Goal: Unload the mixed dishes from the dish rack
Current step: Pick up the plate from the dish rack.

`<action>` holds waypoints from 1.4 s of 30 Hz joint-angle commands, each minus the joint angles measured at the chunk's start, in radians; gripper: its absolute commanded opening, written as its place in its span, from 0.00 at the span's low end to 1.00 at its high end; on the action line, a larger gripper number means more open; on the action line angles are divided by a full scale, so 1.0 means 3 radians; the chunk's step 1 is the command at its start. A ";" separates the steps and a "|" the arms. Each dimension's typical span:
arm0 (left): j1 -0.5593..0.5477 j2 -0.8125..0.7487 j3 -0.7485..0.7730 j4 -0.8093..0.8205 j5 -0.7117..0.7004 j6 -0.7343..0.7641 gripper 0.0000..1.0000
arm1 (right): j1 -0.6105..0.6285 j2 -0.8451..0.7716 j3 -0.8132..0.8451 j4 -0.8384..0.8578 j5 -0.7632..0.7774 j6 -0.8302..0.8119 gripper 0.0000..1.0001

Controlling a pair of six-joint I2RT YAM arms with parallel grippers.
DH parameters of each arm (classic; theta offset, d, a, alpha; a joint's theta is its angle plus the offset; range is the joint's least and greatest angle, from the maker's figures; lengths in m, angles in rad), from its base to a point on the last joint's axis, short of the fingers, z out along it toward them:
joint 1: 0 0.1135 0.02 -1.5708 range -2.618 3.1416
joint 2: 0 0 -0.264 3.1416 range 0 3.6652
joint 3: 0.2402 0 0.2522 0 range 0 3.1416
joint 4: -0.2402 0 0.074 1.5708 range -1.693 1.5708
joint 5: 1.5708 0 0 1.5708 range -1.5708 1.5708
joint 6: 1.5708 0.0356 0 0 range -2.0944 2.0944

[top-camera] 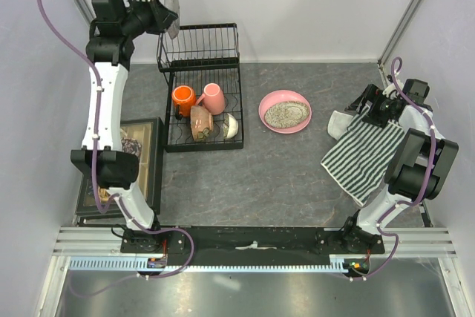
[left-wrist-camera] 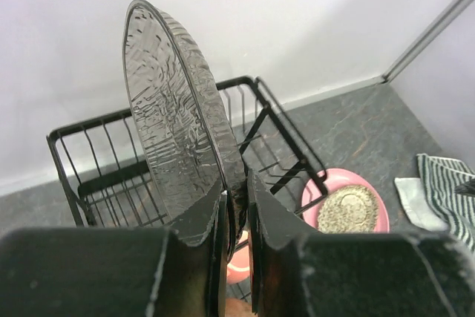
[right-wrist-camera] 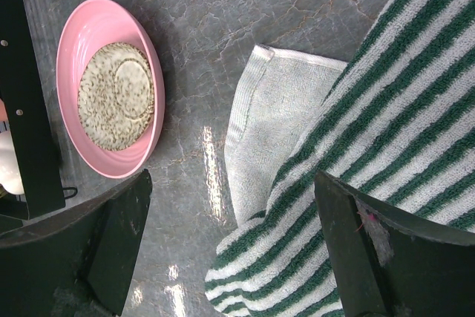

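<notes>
We see the dish rack [top-camera: 200, 44] at about 11 o'clock on the grey table [top-camera: 282, 176]. Four pieces sit on its slotted base. An orange mug [top-camera: 183, 98] and a pink mug [top-camera: 214, 98] are side by side toward the back. A tan-brown bowl [top-camera: 201, 122] is tipped on its side at their 6 o'clock, and a small white patterned bowl [top-camera: 232, 125] is at that bowl's 3 o'clock.

The wide pink dish [top-camera: 284, 111], speckled grey inside, rests on the table at 3 o'clock of the rack, apart from it.

The left gripper [top-camera: 165, 18] is clamped on the rim of a clear textured glass plate [left-wrist-camera: 174, 116]. The plate stands on edge in the air, near the 10 o'clock corner of the rack's wire-basket back.

The right gripper [right-wrist-camera: 234, 183] — jaws spread wide, holding nothing — hovers over the striped cloth [top-camera: 364, 155], at 3 o'clock of the pink dish.

A black-framed box of trinkets [top-camera: 130, 161] lies at 8 o'clock of the rack.
</notes>
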State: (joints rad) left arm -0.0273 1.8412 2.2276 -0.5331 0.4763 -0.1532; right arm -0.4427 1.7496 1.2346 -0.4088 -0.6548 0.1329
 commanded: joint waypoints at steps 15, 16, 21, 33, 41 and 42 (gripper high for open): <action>-0.0282 -0.0737 -0.0169 0.0110 0.0183 0.0505 0.01 | -0.0017 0.0012 0.0011 0.0043 -0.0072 -0.0060 0.98; -0.0353 -0.0773 -0.0246 0.0105 0.0101 0.0662 0.02 | -0.0017 0.0007 0.0011 0.0048 -0.0067 -0.0060 0.98; -0.1038 -0.0937 -0.0486 0.0110 -0.0609 0.1353 0.02 | -0.0017 0.0002 0.0011 0.0043 -0.0067 -0.0055 0.98; -0.2281 -0.0850 -0.0803 0.0319 -0.1873 0.2356 0.01 | -0.0017 -0.0008 0.0006 0.0038 -0.0057 -0.0060 0.98; -0.2767 -0.0524 -0.1162 0.0820 -0.2467 0.3144 0.02 | -0.0033 -0.0003 0.0011 0.0033 -0.0062 -0.0065 0.98; -0.2803 -0.0488 -0.1182 0.0851 -0.2482 0.3179 0.01 | -0.0043 -0.0008 0.0011 0.0033 -0.0062 -0.0065 0.98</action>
State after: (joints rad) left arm -0.8341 1.6352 1.8954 -0.3923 -0.1585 0.6449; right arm -0.4435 1.7496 1.2346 -0.4088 -0.6552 0.1303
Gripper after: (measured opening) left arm 0.182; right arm 0.982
